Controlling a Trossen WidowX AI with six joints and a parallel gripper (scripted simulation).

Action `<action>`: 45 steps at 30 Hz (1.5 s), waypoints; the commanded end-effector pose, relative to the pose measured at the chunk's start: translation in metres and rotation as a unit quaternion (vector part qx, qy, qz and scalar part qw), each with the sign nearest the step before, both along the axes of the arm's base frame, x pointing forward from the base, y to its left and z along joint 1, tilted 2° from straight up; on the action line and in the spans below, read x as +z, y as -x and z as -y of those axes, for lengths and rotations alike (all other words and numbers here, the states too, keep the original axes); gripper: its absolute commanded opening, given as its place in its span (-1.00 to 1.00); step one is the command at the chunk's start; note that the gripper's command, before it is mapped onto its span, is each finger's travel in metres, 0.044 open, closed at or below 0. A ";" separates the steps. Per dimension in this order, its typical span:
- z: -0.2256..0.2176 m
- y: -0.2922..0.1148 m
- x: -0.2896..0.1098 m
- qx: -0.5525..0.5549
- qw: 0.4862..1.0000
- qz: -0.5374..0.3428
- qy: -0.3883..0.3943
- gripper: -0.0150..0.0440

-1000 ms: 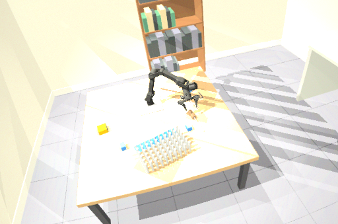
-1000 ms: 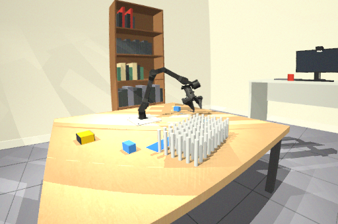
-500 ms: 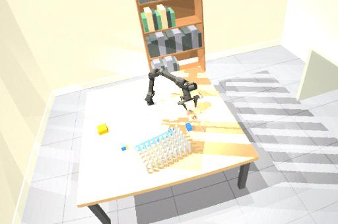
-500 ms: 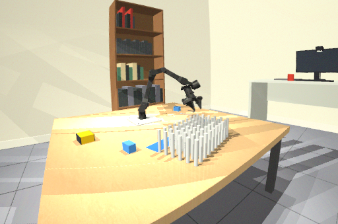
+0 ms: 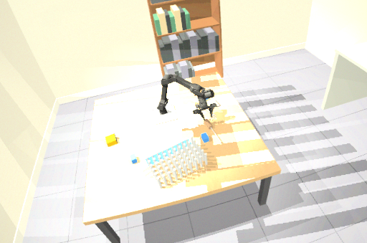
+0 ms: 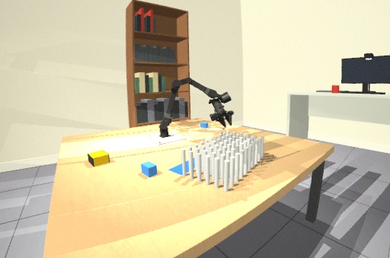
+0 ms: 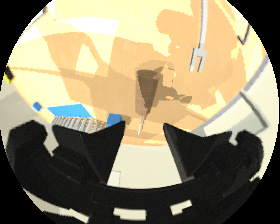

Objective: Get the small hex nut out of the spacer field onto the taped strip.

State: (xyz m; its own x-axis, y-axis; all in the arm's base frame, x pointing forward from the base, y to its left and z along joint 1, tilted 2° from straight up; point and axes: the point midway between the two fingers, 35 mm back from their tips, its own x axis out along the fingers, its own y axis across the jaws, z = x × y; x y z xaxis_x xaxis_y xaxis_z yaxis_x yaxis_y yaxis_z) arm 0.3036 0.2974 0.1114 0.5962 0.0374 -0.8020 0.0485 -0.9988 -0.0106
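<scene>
The field of white standing spacers (image 5: 179, 161) (image 6: 225, 157) stands near the table's front; it also shows at the left of the wrist view (image 7: 76, 122). A blue taped strip (image 5: 160, 155) (image 6: 178, 168) lies along its one side. The nut is hidden among the spacers. A thin rod tool (image 5: 214, 132) (image 7: 144, 123) lies on the table behind the field. My gripper (image 5: 205, 115) (image 6: 225, 122) (image 7: 144, 125) hangs low over the rod's near end, fingers partly open on either side of it, not gripping it.
A second thin hooked tool (image 7: 199, 55) lies farther off in the wrist view. One blue cube (image 5: 204, 137) (image 6: 204, 124) sits near the rod, another (image 5: 134, 160) (image 6: 148, 168) left of the strip. A yellow block (image 5: 111, 140) (image 6: 98, 157) lies at the left.
</scene>
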 end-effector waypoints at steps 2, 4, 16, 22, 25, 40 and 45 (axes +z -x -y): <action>-0.001 -0.001 -0.007 0.001 1.000 -0.001 0.000 0.46; -0.001 -0.001 -0.010 0.001 1.000 -0.001 0.000 0.46; -0.002 -0.002 -0.029 0.001 1.000 -0.001 0.000 0.46; -0.002 -0.003 -0.039 0.001 1.000 -0.001 0.000 0.46; -0.002 -0.003 -0.044 0.001 1.000 -0.001 0.000 0.46; -0.001 -0.003 -0.067 0.001 1.000 -0.001 0.001 0.46; -0.001 -0.003 -0.070 0.001 1.000 -0.001 0.001 0.28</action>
State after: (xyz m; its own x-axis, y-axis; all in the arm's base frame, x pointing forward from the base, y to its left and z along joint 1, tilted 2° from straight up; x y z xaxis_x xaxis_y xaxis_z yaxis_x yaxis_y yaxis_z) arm 0.3064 0.2985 0.0442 0.5966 0.0356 -0.8018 0.0478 -0.9988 -0.0088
